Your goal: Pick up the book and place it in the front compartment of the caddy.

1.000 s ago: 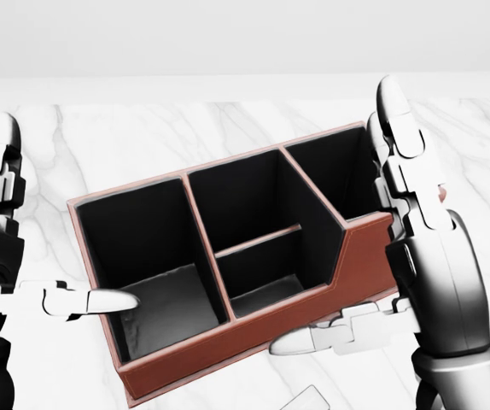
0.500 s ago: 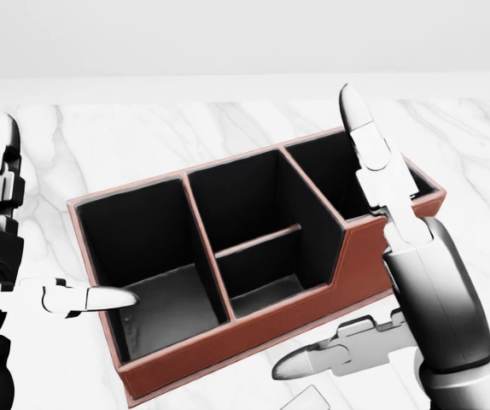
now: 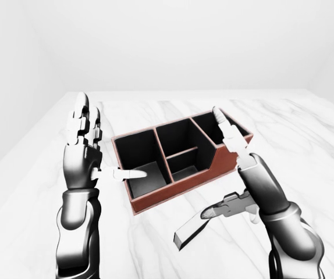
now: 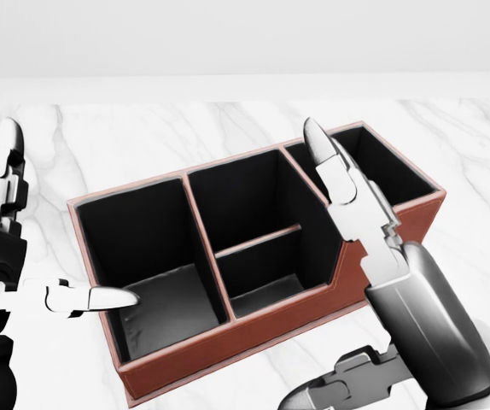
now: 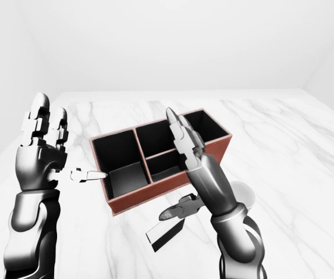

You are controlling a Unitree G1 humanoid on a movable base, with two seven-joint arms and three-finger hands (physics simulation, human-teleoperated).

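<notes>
The caddy [image 3: 155, 200] is a reddish-brown box with black compartments, standing at an angle on the marble table [image 3: 306, 145]. The book [image 3: 191, 230], thin and dark with a pale edge, lies flat on the table below the caddy in the left-eye view. My right hand [image 3: 228, 165] is open. Its fingers [image 4: 337, 184] stretch up over the caddy's right compartments, and its thumb [image 3: 213, 211] hangs just above the book without holding it. My left hand [image 3: 100, 148] is open to the left of the caddy, fingers upright. Its thumb [image 4: 100, 298] points over the rim of the left compartment.
A pale round object [image 5: 241, 190] shows partly behind my right forearm. The table's left edge [image 3: 21, 157] runs diagonally beside my left arm. A plain white wall rises beyond the table's top edge.
In the head view my right hand has swung left and lower, its fingers now over the caddy's middle-right divider. The book's corner has dropped out of that view. My left hand holds still.
</notes>
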